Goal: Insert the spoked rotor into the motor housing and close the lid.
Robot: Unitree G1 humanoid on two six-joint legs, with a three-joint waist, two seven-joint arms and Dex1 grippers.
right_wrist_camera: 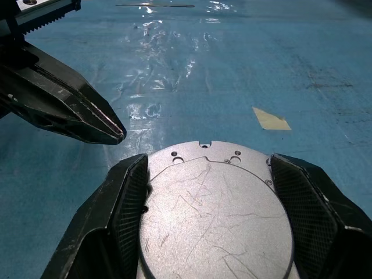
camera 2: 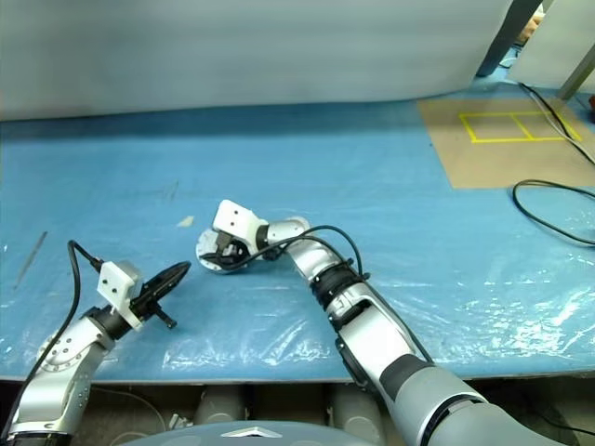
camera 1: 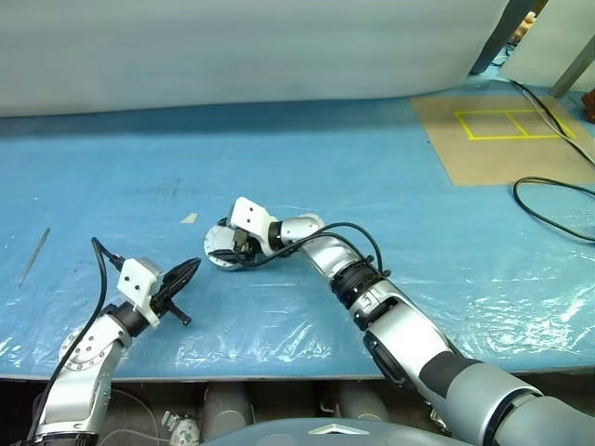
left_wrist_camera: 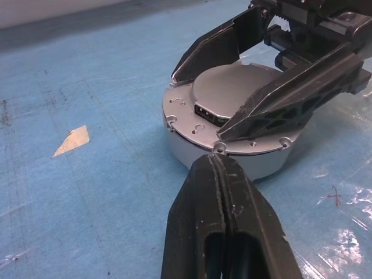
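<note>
The motor housing (left_wrist_camera: pixel 192 154) is a short round silver cup standing on the blue sheet. A silver lid (right_wrist_camera: pixel 215 221) with a raised round middle and a rim of small holes lies on top of it. My right gripper (right_wrist_camera: pixel 209 163) reaches in level from the right. Its two fingers (left_wrist_camera: pixel 290 87) press against either side of the lid's raised middle. My left gripper (left_wrist_camera: pixel 218 160) is shut with nothing in it, its tip just short of the housing's rim; it also shows as a dark wedge (right_wrist_camera: pixel 110 131) next to the lid. The spoked rotor is hidden.
A small beige scrap (camera 1: pixel 189 218) lies just beyond the housing. A thin metal rod (camera 1: pixel 34 255) rests at the far left. At the far right are a brown board with yellow tape (camera 1: pixel 511 125) and a black cable (camera 1: pixel 558 200). The table's front edge (camera 1: pixel 279 376) runs below my arms.
</note>
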